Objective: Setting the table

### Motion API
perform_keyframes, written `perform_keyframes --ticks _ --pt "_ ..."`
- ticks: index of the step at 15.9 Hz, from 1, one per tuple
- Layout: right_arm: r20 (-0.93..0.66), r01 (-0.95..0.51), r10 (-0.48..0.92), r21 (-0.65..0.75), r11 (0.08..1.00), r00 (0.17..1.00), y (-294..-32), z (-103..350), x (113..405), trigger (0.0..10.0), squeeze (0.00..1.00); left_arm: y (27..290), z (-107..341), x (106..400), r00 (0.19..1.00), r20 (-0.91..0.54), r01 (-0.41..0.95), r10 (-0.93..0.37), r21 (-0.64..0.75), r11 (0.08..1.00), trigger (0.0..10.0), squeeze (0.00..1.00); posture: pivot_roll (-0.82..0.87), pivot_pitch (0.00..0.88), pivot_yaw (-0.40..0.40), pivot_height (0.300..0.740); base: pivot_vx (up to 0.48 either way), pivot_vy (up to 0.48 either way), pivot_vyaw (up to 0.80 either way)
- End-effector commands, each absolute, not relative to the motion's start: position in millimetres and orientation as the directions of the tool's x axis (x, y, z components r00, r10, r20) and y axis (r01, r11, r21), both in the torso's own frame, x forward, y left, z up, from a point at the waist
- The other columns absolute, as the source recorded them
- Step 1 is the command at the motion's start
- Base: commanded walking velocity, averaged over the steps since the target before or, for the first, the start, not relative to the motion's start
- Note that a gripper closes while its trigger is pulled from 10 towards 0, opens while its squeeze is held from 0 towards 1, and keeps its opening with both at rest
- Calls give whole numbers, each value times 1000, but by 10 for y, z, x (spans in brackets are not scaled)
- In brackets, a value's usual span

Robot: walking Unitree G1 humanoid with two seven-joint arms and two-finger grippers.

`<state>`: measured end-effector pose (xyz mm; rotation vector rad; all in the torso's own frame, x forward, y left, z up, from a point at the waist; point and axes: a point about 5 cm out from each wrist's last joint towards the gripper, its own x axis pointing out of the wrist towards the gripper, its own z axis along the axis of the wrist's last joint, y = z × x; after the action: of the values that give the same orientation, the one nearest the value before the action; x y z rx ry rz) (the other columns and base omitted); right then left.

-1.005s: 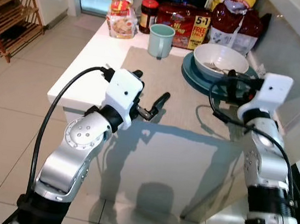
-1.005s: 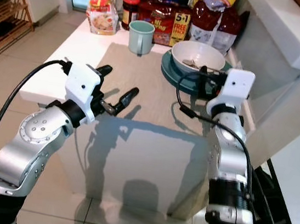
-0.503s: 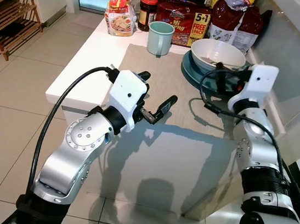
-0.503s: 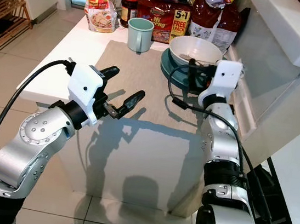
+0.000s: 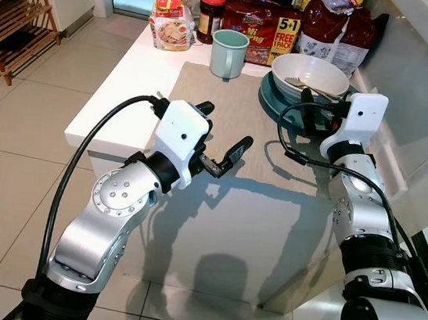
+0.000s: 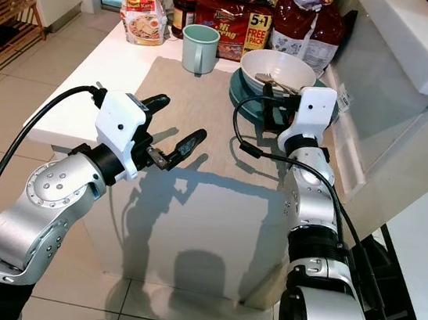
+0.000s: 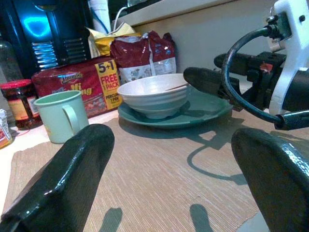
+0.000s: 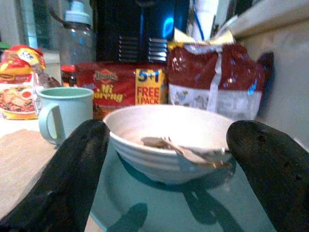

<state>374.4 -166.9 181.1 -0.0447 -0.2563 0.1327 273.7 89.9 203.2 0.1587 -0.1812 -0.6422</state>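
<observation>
L gripper [image 5: 218, 141]: over near edge of placemat [image 5: 228, 114], fingers wide apart, nothing betw them, not touching mat.
R gripper [image 8: 164, 159]: at near rim of plate [image 5: 272, 105], aimed at bowl; fingers spread wide, either side of bowl in wrist view, holding nothing; can't tell if touching plate.
Bowl [image 5: 313, 77]: white, sits on teal plate, far right of mat, by wall.
Cutlery [image 8: 186, 151]: metal fork/spoon lying inside bowl, handles twd right rim; exact pieces unclear.
Mug [image 5: 229, 54]: pale green, upright, on far edge of mat, just left of plate, handle twd robot.
Behind mug: red noodle multipack [image 5: 260, 26] "5+1 free pack", jar [image 5: 210, 17] w/ red lid, single noodle pkt [image 5: 171, 22] at left, dark red bag [image 5: 338, 26] behind bowl.
Table [image 5: 118, 108]: white top, tan mat covers centre.
Floor [image 5: 18, 150]: beige tiles; wooden rack [image 5: 12, 15] far left.
</observation>
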Motion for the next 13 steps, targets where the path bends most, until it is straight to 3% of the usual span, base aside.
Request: perform_keyframes --ticks 1,4,9,13 --pt "289 -144 171 -114 983 942 -1654 1880 3715 10000 0 875 2063 2707 775 128 588 -619 213 780 10000 0 102 21 -58 740 0 0 0" --pt "292 -163 198 -141 977 936 -1630 1856 3674 10000 0 870 2073 2723 773 130 590 -621 215 778 10000 0 100 22 -52 740 0 0 0" --pt "290 -49 72 -84 995 954 -1818 1841 3710 10000 0 870 2086 2740 769 129 594 -627 222 774 10000 0 106 19 -47 740 0 0 0" --pt "258 -61 76 -66 996 963 -1829 1813 3753 10000 0 847 2090 2722 748 124 620 -653 222 752 10000 0 110 19 -41 740 0 0 0"
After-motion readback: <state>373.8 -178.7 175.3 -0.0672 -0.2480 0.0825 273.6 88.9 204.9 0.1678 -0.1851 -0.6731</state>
